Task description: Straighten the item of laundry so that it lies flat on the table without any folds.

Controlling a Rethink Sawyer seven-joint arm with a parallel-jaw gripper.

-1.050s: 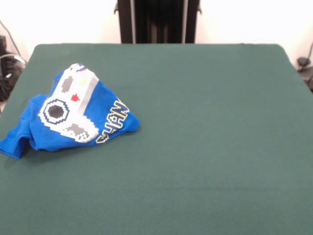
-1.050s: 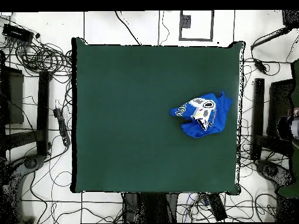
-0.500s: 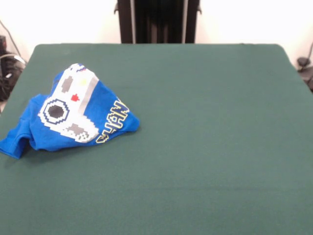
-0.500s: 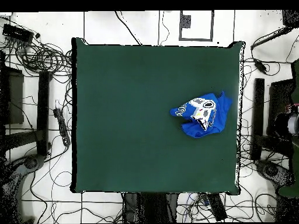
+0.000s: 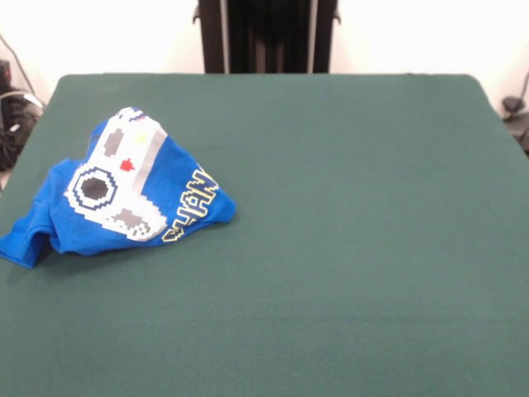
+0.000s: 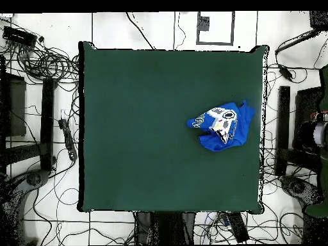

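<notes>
One shirt [image 5: 124, 194] on the bench [image 5: 347, 248], bunched into a crumpled heap, not flat. In the front view it sits at the left side, near the left edge; in the overhead view it lies close to the right edge [image 6: 222, 125], roughly mid-depth. Controller print faces up, yellow lettering shows along one folded edge, a sleeve flap trails off toward the bench edge. Nothing else lies on the green surface, nothing touches the shirt. Gripper out of both views, so its state is unknown. Off the bench: cable tangles on the floor [image 6: 45, 61], dark stands along both sides [image 6: 282, 128].
</notes>
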